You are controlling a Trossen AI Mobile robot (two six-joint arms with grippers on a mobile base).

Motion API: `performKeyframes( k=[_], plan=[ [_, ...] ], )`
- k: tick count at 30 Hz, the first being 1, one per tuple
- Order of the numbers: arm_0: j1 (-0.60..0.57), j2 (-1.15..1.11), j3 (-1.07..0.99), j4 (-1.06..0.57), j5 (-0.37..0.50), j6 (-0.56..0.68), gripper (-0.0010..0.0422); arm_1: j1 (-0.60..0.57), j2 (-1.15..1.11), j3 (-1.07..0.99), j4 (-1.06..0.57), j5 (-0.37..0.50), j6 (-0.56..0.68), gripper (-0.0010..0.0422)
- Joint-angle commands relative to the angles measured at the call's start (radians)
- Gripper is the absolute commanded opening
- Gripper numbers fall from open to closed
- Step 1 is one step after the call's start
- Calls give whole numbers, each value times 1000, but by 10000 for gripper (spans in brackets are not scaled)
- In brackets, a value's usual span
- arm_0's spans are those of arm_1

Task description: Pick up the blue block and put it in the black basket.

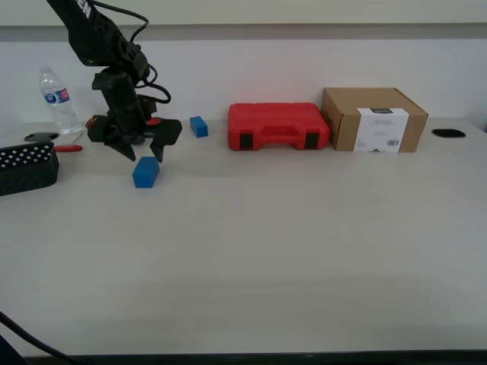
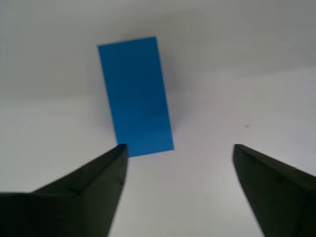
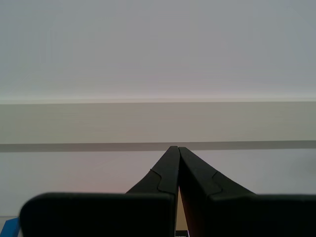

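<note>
The blue block (image 1: 145, 172) rests on the pale table, toward the exterior view's left. My first gripper (image 1: 143, 152) hangs just above and behind it, open, fingers spread to either side. In the first wrist view the blue block (image 2: 135, 94) lies ahead of my first gripper (image 2: 178, 148), close to one fingertip (image 2: 116, 158) and outside the gap. The black basket (image 1: 27, 167), with dotted walls, stands at the exterior view's left edge. My second gripper (image 3: 176, 150) is shut on nothing and faces a wall; it does not show in the exterior view.
A smaller blue block (image 1: 198, 126) lies to the right of the arm in the exterior view. A red case (image 1: 278, 126) and a cardboard box (image 1: 373, 119) stand along the back. A water bottle (image 1: 58, 101) and a red-handled tool (image 1: 67, 148) are near the basket.
</note>
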Motion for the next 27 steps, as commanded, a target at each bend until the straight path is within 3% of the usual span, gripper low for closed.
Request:
performKeyframes(
  k=[1,2,5,11,14,18,22,27],
  plan=[
    [1,0,2,3,0,0,0,-1,5,18,-3,-83,10,400],
    [1,0,2,3,0,0,0,0,11,21,-2,-91,13,410],
    [1,0,2,3,0,0,0,2,60,41,-5,-92,18,339],
    [1,0,2,3,0,0,0,0,222,145,-12,22,23,121],
    [1,0,2,2,0,0,0,0,306,266,-145,34,51,-2],
    [1,0,2,3,0,0,0,-7,298,347,-264,-22,91,-3],
    [1,0,2,2,0,0,0,-13,152,353,-289,-79,175,-2],
    [1,0,2,3,0,0,0,35,-78,353,-278,-339,363,-2]
  ],
)
